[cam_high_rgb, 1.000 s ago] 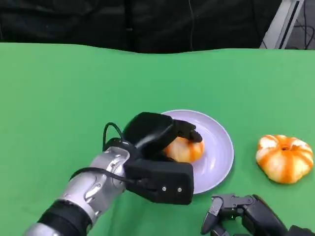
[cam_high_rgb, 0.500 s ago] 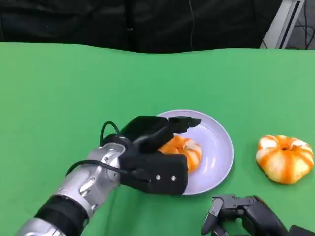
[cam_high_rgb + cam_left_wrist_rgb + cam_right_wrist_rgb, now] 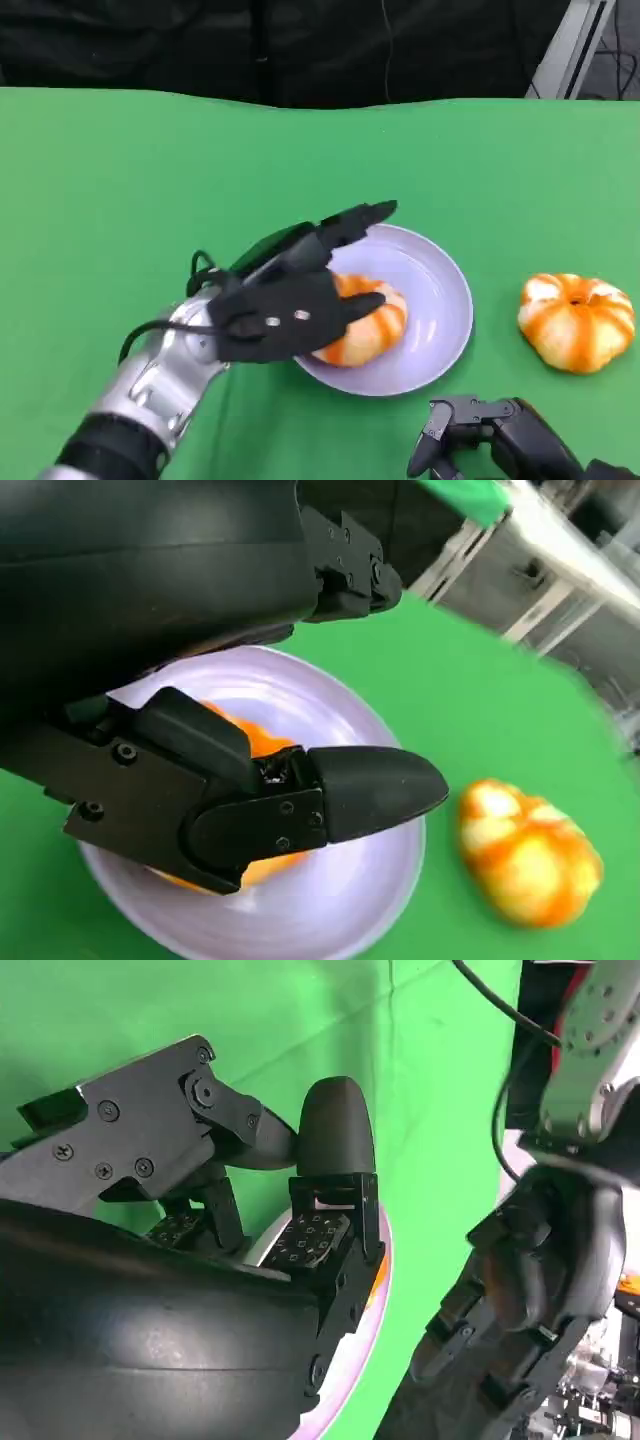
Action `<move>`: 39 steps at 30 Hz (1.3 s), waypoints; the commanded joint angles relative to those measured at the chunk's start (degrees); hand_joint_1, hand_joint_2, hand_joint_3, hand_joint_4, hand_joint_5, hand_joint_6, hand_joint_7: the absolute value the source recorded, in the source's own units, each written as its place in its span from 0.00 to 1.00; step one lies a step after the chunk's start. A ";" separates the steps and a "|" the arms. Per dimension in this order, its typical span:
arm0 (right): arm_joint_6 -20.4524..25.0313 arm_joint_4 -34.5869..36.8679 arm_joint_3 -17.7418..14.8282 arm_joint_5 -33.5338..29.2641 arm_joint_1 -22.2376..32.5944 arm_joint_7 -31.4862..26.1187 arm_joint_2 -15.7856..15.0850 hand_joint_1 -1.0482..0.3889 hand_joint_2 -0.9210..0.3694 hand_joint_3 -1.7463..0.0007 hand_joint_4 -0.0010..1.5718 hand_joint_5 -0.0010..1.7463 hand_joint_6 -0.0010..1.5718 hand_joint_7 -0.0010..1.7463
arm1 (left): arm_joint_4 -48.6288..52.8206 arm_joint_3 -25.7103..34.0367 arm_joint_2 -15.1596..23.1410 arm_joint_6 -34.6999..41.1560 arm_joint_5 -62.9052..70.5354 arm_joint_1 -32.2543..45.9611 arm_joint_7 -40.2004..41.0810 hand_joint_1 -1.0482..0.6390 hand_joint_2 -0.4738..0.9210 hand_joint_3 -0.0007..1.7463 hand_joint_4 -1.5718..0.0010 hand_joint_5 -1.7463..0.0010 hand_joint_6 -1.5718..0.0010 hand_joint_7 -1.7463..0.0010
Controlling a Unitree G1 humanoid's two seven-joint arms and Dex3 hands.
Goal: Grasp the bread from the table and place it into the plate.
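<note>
while the bread (image 3: 365, 322) lies in the plate (image 3: 440, 290), left hand (image 3: 285, 300) hovers with fingers spread.

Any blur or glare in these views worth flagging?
Head view: evenly lit and sharp; soft sheen on the plate. Left wrist view: the second bread and background frame are blurred; the left hand is crisp. Right wrist view: close, dark right hand, no glare.
</note>
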 commanded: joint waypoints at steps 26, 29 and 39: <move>0.12 -0.73 -0.32 1.71 0.31 1.43 -0.47 0.65 0.23 0.45 0.53 0.85 0.56 0.65 | -17.55 13.22 -7.50 -11.08 -22.45 26.43 -0.24 0.15 1.00 0.35 0.63 0.97 0.77 0.98; -0.03 -0.77 -0.32 1.97 0.47 1.86 -0.56 0.65 0.23 0.45 0.52 0.86 0.56 0.66 | -17.84 13.23 -7.80 -11.73 -24.42 28.23 -2.33 0.15 1.00 0.33 0.62 0.98 0.76 0.98; -0.15 -1.03 -0.35 1.81 0.73 1.89 -0.45 0.65 0.23 0.46 0.52 0.86 0.56 0.65 | -10.57 14.18 -10.09 -23.11 -29.31 35.61 -9.04 0.17 1.00 0.32 0.58 0.98 0.72 0.98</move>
